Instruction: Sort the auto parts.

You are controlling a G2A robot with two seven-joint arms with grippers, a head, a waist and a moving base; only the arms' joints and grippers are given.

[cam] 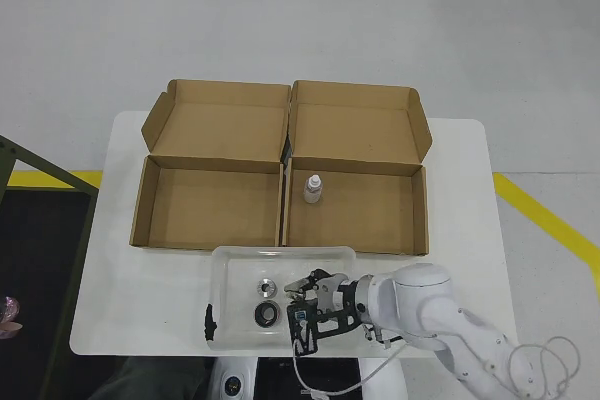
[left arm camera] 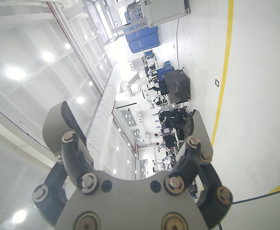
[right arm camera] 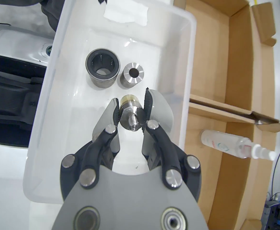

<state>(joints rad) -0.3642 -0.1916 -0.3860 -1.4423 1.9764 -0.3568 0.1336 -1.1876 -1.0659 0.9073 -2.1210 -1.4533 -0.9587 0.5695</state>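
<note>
Surface: white table (cam: 460,200), with bare margin outside both cartons and to the right of the bin.
Cartons: two open cardboard boxes side by side across the far half, the left box (cam: 210,208) and the right box (cam: 380,212), with their inner walls touching and lids folded back.
Bottle: a spray bottle (cam: 312,188) stands in the right box, close to the wall it shares with the left box.
Bin: clear plastic bin (cam: 230,260) along the near edge, its long far rim just beside the cartons' front walls.
Right gripper: the right gripper (right arm camera: 132,98) is above the bin, its pads pinching a threaded metal part (right arm camera: 129,117) by its sides. I cannot tell whether the part touches the floor.
Neighbours: a steel bushing (right arm camera: 132,75) and a black-lined sleeve (right arm camera: 102,68) stand just beyond the fingertips, close together.
Room: open bin floor on the arm's side of the held part.
Left gripper: the left gripper (left arm camera: 130,111) is spread wide and empty, facing the hall.
</note>
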